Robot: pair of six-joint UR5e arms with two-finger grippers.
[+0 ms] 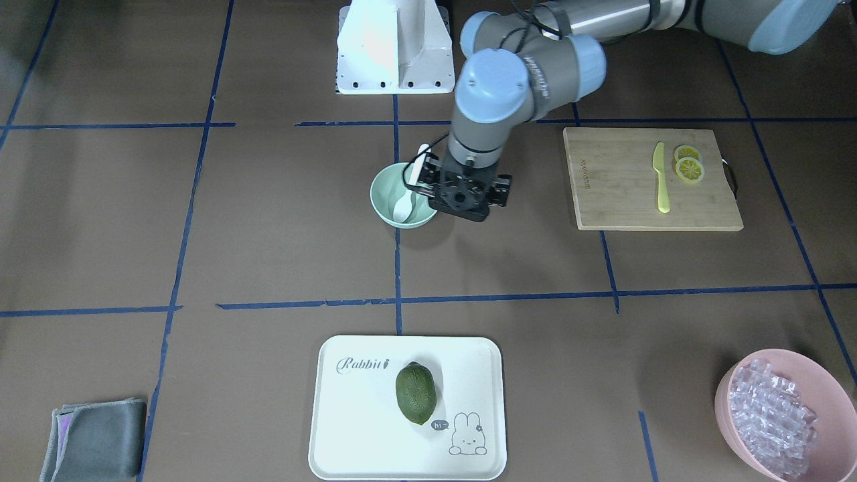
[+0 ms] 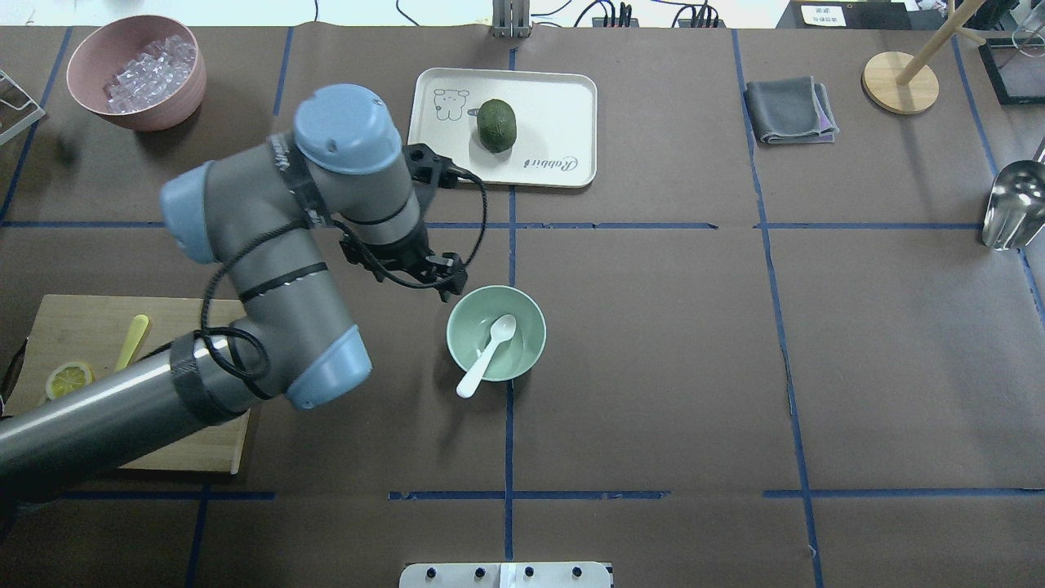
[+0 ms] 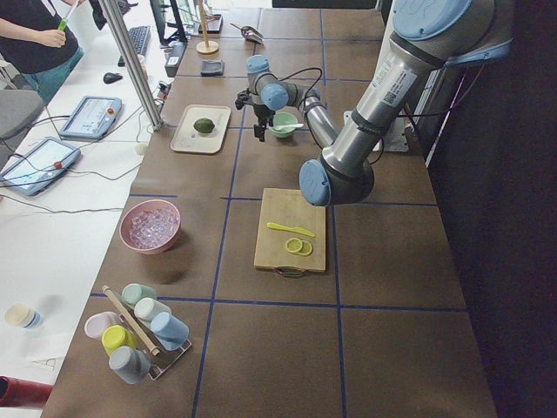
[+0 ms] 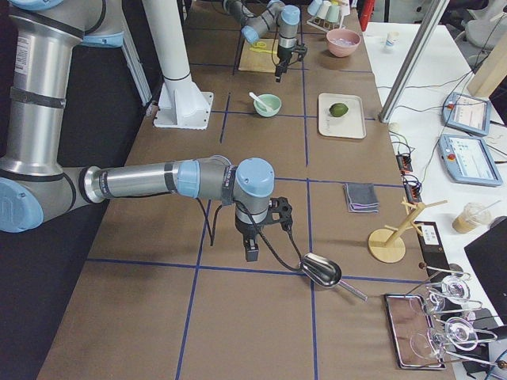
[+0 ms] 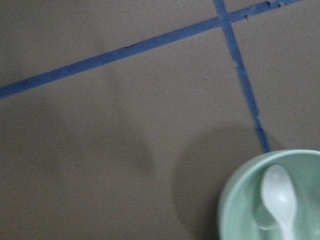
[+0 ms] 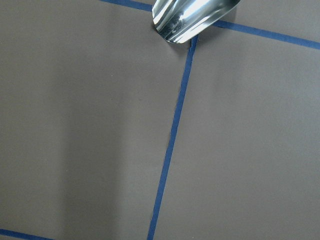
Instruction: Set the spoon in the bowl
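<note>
The white spoon (image 2: 490,351) lies in the mint-green bowl (image 2: 529,343) near the table's middle. Its scoop rests on the bowl's floor and its handle leans out over the rim toward the robot. Both show in the front view, spoon (image 1: 410,187) and bowl (image 1: 385,201), and in the left wrist view, spoon (image 5: 279,197) and bowl (image 5: 235,210). My left gripper (image 2: 453,282) hangs just beside the bowl's far-left rim, above the table, open and empty. My right gripper (image 4: 251,255) shows only in the right side view, far from the bowl; it is open and empty.
A white tray (image 2: 555,106) with a green fruit (image 2: 496,125) lies beyond the bowl. A cutting board (image 2: 65,327) with a yellow knife (image 2: 131,341) and lemon slices lies left. A pink bowl (image 2: 135,69), grey cloth (image 2: 788,110) and metal scoop (image 2: 1012,204) are farther off.
</note>
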